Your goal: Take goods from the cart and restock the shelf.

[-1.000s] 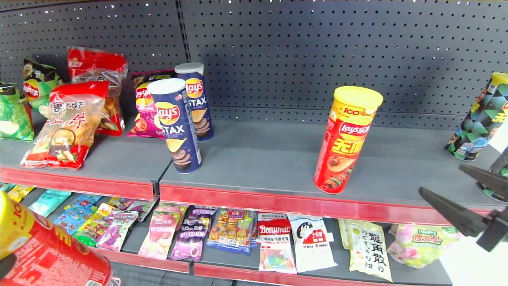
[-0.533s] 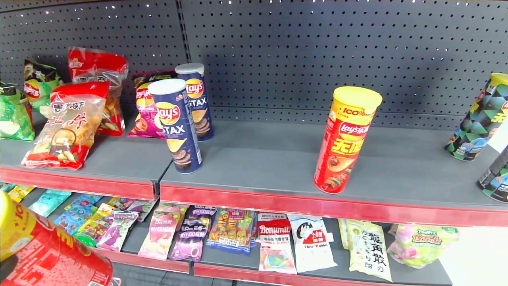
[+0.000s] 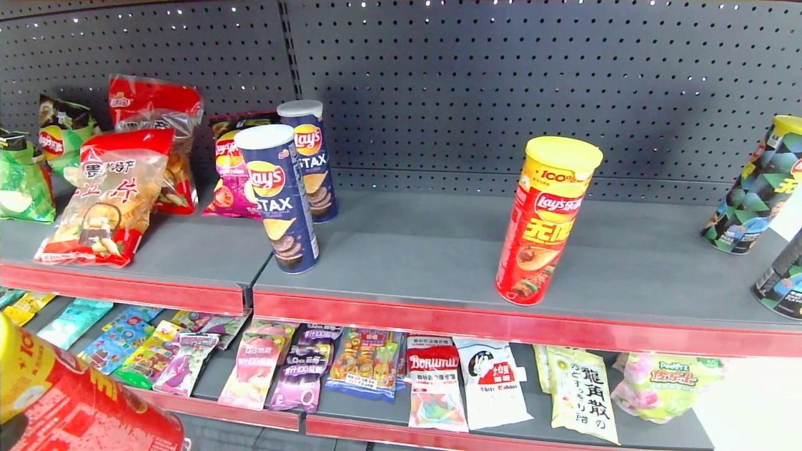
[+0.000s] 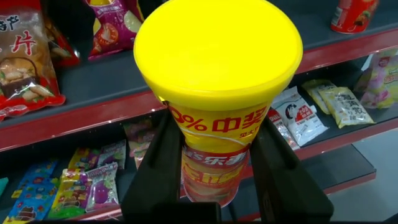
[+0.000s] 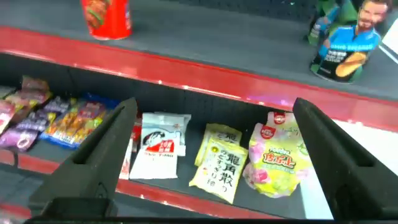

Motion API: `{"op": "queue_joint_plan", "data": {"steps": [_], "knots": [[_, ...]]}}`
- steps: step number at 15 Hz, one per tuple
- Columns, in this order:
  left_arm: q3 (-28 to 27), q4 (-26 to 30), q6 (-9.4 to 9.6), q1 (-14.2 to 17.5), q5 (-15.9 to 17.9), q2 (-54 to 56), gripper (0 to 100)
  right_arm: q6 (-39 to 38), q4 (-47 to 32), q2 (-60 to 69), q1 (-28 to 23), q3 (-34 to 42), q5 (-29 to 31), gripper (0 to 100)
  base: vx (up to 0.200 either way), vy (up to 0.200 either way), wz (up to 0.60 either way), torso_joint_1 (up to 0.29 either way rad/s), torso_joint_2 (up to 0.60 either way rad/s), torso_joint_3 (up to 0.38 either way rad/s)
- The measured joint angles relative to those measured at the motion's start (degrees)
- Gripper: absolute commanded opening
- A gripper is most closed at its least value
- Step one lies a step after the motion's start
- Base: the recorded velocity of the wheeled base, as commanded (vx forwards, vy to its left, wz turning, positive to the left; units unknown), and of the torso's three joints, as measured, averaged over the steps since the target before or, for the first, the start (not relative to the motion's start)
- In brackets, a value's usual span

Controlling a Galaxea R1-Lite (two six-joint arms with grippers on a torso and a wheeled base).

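the grey metal shelf point(image 3: 438, 250) with red front strips stands ahead of both hands, backed by a dark perforated panel point(image 3: 501, 81). its upper board lies above and beyond the left hand point(image 4: 217, 134). its lower board runs across just beyond the right hand point(image 5: 214, 106).

the left hand is closed on a red cardboard crisp tube with a yellow plastic lid point(image 4: 217, 74). its two black fingers point(image 4: 158, 162) press the tube's sides below the lid. the tube is off the shelf, held low in front of the shelf's left end. the right hand is spread wide with nothing between its fingers, held in front of the lower board.

on the upper board, well beyond the left hand and off to its right, a matching red tube with a yellow lid point(image 3: 548, 219) stands upright near the front edge. closer to the left hand's side stand two dark blue tubes with pale lids, one in front point(image 3: 279, 197) and one behind it point(image 3: 310, 160). above the right hand, at the board's right end, stand two tubes with a dark geometric pattern point(image 3: 755, 185).

up beyond the left hand lie two red-and-clear snack bags point(image 3: 103, 197), a purple crisp bag point(image 3: 229, 172) and green crisp bags point(image 3: 22, 181).

on the lower board, a row of small sweet sachets lies flat. among them, just beyond the right hand, are a white pouch point(image 5: 163, 152) and a pale green bag point(image 5: 277, 162).
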State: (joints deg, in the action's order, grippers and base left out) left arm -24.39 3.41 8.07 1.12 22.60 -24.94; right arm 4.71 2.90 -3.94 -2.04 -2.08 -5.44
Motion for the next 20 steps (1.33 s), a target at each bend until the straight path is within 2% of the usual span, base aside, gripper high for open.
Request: {"op": "queue_joint_plan", "data": {"steps": [2,3,6,8,10,15,20], "knots": [[-0.74,-0.11,-2.93,-0.46,2.57,0.11,0,-0.57,-1.13,0.41,0.15,1.05,0.55,100,0.000,0.000,0.00,0.000,0.00,0.000],[-1.04,-0.13,-3.23,-0.55,2.68,0.02,0,-0.09,-1.23,0.52,0.15,1.32,0.79,100,0.000,0.000,0.00,0.000,0.00,0.000],[-0.82,-0.05,-3.32,-0.61,2.77,0.00,0,-0.46,-1.34,1.16,0.66,1.60,0.95,100,0.000,0.000,0.00,0.000,0.00,0.000],[-0.62,-0.07,-3.28,-0.61,2.90,-0.09,0,-5.33,-3.00,2.10,1.57,1.84,1.96,100,0.000,0.000,0.00,0.000,0.00,0.000],[-0.52,-0.07,-3.25,-0.61,2.90,-0.13,0,-2.61,-3.06,3.08,1.99,1.95,2.62,100,0.000,0.000,0.00,0.000,0.00,0.000],[-0.35,0.02,-3.23,-0.72,3.56,-0.35,0,-4.73,-3.12,3.83,2.11,2.08,3.45,100,0.000,0.000,0.00,0.000,0.00,0.000],[-0.96,-0.18,-3.25,-0.74,4.84,-0.80,0,-4.86,-3.12,3.94,2.08,2.08,3.34,100,0.000,0.000,-0.60,0.001,0.00,0.001]]}}
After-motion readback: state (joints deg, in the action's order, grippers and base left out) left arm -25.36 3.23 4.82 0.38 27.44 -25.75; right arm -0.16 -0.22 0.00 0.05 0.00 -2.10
